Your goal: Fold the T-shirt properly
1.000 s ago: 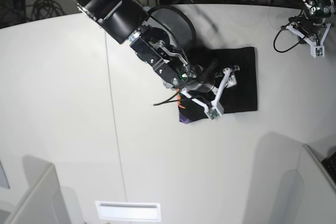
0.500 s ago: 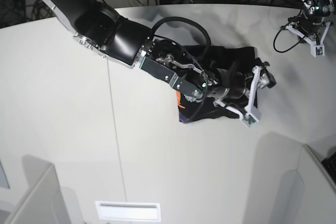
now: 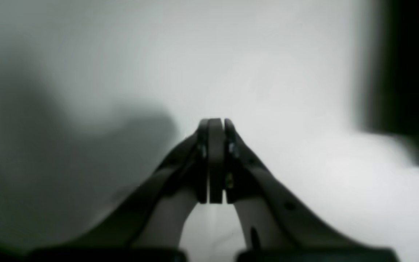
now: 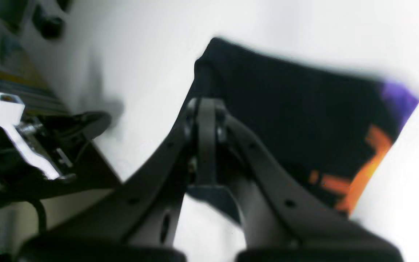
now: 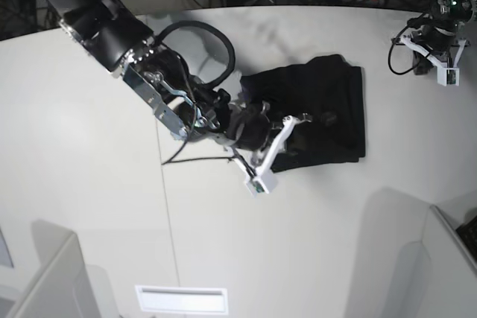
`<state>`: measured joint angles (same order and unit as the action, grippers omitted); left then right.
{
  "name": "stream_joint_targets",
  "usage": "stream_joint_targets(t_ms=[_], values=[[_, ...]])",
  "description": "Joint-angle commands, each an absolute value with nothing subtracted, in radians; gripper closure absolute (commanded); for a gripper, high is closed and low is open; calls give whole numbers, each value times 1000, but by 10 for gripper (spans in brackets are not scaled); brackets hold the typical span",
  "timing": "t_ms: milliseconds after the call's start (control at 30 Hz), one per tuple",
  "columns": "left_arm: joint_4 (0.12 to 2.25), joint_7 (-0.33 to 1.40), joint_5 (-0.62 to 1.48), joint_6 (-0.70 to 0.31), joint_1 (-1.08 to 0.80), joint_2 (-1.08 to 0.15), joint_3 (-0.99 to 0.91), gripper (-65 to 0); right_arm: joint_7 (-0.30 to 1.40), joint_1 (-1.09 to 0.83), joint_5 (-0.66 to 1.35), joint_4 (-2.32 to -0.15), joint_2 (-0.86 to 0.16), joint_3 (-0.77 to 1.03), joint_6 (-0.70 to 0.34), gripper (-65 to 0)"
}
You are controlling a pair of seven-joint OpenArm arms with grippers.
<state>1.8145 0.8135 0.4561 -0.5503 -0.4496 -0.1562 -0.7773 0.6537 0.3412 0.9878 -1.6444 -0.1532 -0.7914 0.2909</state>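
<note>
Base view shows the large black cloth T-shirt (image 5: 320, 113) lying on the white table (image 5: 89, 184), folded into a compact, roughly square bundle, a little right of the middle and toward the far side. Its near and right edges look straight; the far edge is more uneven. No print is visible on it from this view.

My right gripper (image 5: 274, 150) is at the near left corner of the bundle, with its white fingers over the edge of the cloth and over the bare table beside it. My right arm comes in from the far left and carries a black cable loop (image 5: 195, 42) behind the wrist. The right wrist view shows the jaws of this gripper (image 4: 206, 109) pressed together with nothing between them. Behind them lies the black T-shirt (image 4: 286, 109), with an orange and purple print (image 4: 373, 149) showing along its right edge. This picture is blurred, so I cannot tell whether my fingertips touch the cloth or only stand in front of it.

My left gripper (image 5: 440, 53) is far away from the shirt, at the far right corner of the table, next to a thin black cable (image 5: 399, 53). The left wrist view shows its jaws (image 3: 215, 125) clenched as well, empty, above the bare white surface; the background there is blurred.
</note>
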Motion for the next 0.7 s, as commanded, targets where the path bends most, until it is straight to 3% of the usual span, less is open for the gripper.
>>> stream_joint_targets(t_ms=[0,167,200,300,367,533,667], values=[[1844,797,515,-549,-460,-170,-783,0,634,328,986,-1669,-171,-740,288,0],[1850,797,725,-549,-461,-170,-783,0,636,206,986,-1719,-240,-590,288,0],[1850,797,748,-549,-461,-168,-783,-91,638,193,986,-1730,-254,-573,288,0],[1848,797,794,-549,-449,-165,-780,-474,639,173,986,-1755,-300,-564,288,0],[1839,797,803,-549,-433,-165,-766,-637,639,163,986,-1765,-317,-567,288,0],[1756,839,797,-547,-354,-165,-699,-650,641,130,986,-1782,-329,-558,288,0],[1635,911,796,-547,-254,-163,-694,-597,641,116,986,-1782,-334,-559,288,0]])
